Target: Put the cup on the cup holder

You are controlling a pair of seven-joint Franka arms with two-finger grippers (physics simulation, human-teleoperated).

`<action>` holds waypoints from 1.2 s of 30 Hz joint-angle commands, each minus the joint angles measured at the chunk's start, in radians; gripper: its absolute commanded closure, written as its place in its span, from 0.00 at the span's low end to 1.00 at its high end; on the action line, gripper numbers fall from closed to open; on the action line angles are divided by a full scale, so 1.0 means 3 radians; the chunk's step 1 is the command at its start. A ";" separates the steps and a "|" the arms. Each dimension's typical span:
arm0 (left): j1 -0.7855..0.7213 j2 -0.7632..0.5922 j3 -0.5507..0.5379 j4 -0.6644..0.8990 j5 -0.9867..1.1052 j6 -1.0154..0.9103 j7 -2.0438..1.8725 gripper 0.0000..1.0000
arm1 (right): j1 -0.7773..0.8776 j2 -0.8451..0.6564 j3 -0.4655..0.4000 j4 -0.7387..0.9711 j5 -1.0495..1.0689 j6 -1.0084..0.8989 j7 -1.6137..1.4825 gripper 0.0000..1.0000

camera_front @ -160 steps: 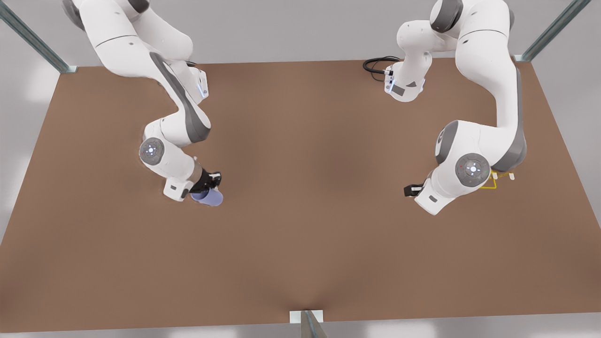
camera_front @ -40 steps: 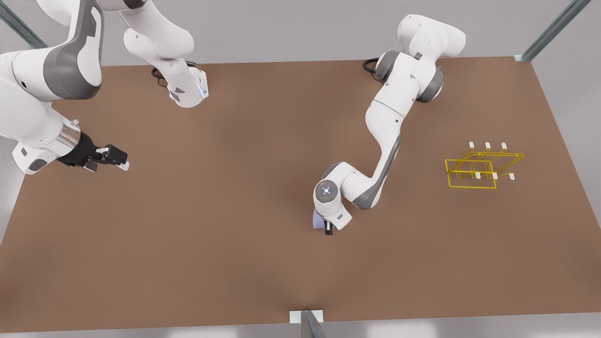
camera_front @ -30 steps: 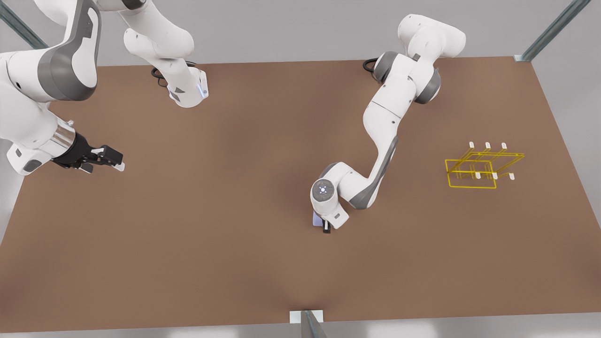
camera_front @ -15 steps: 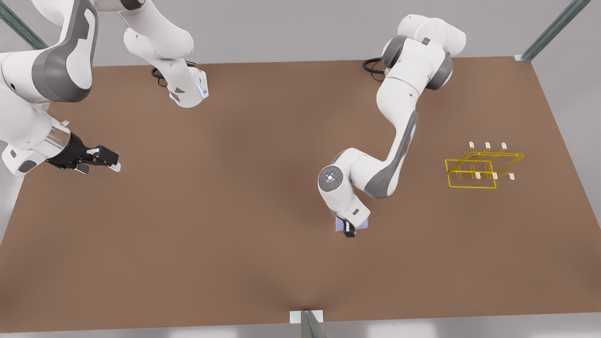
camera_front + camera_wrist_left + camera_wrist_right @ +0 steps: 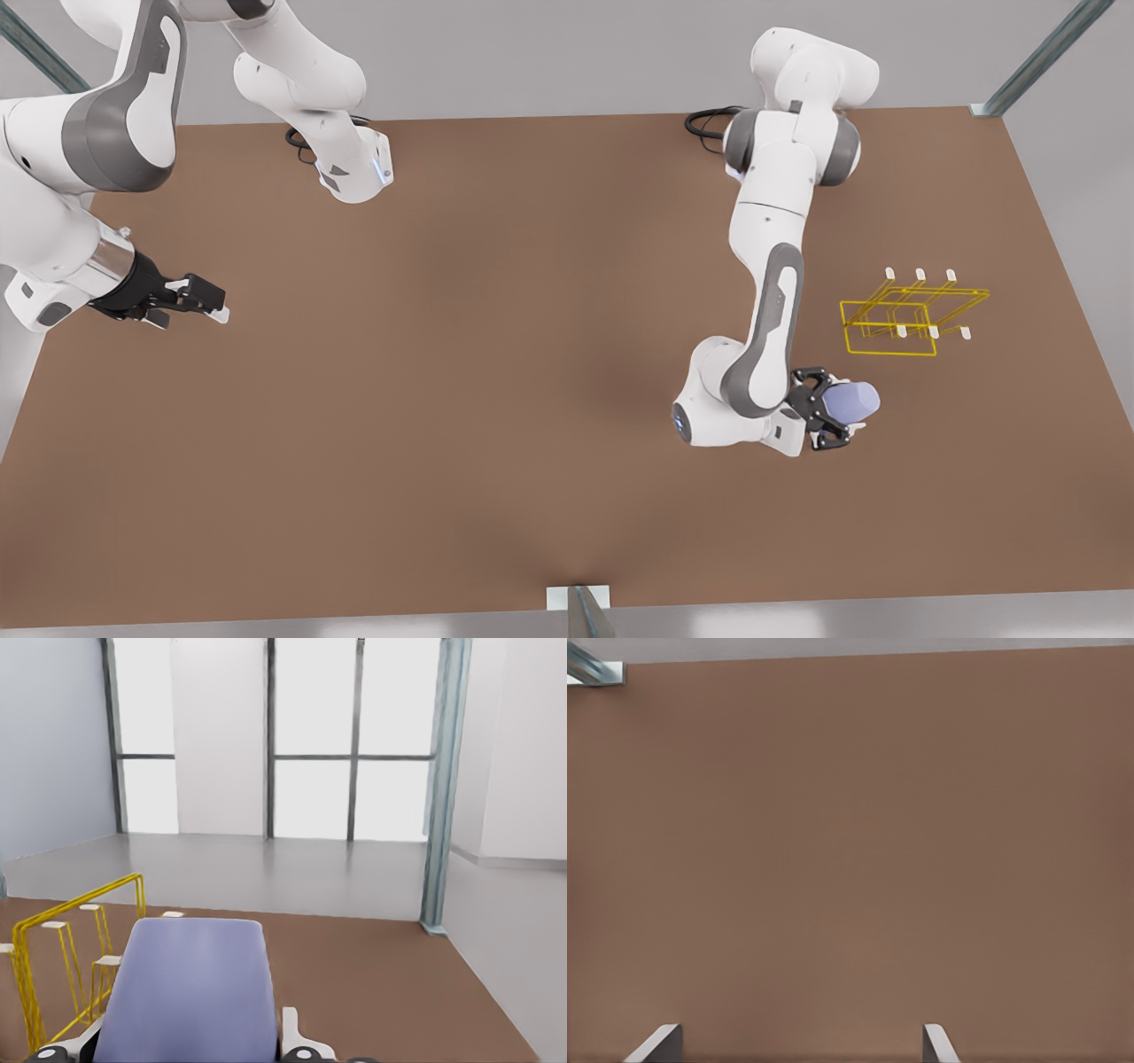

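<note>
The lavender-blue cup (image 5: 858,400) is held sideways in my left gripper (image 5: 834,409), which is shut on it, at the front view's right. The cup's free end points toward the front view's right. The yellow wire cup holder (image 5: 890,354) stands on the table a short way behind the cup, apart from it. In the left wrist view the cup (image 5: 190,992) sits between the fingers of the left gripper (image 5: 182,1051), with the cup holder (image 5: 78,901) beside and beyond it. My right gripper (image 5: 208,301) waits open at the front view's left, its fingertips (image 5: 658,1043) over bare table.
The brown table (image 5: 496,372) is bare between the two arms. Both arm bases (image 5: 354,173) stand along the far edge, with a black cable (image 5: 709,120) beside one. A metal post (image 5: 580,611) rises at the near edge.
My left gripper has swung with the cup from the table's middle toward the front view's right, close to the cup holder, and turned the cup on its side. The right arm has barely moved.
</note>
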 commanded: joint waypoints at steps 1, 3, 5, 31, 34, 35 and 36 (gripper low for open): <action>0.0060 0.0050 0.0008 0.0002 -0.0151 -0.0534 0.0429 0.23 | 0.0001 -0.0006 0.0001 0.0002 0.0003 0.0001 -0.0026 0.00; 0.0131 0.0065 0.0008 -0.0003 -0.0217 -0.0672 0.0409 0.23 | -0.0004 -0.0006 0.0001 0.0002 0.0003 -0.0004 -0.0026 0.00; 0.0203 0.0066 0.0029 -0.0008 -0.0207 -0.0744 0.0393 0.23 | -0.0004 -0.0006 0.0001 0.0002 0.0003 0.0001 -0.0026 0.00; 0.0653 -0.0425 0.0126 -0.1046 0.0182 -0.0232 -0.0215 0.23 | 0.0001 0.0035 -0.0004 0.0002 0.0003 -0.0004 -0.0031 0.00; 0.0658 -0.0512 0.0131 -0.1251 0.0187 -0.0166 -0.0348 0.23 | 0.0001 0.0035 -0.0004 0.0002 0.0003 -0.0004 -0.0031 0.00; 0.0699 -0.0522 0.0131 -0.1333 0.0238 -0.0115 -0.0414 0.23 | -0.0004 0.0040 -0.0004 0.0002 0.0003 0.0001 -0.0031 0.00; 0.0704 -0.0594 0.0131 -0.1455 0.0263 -0.0033 -0.0486 0.23 | -0.0004 0.0040 -0.0004 0.0002 0.0003 0.0001 -0.0031 0.00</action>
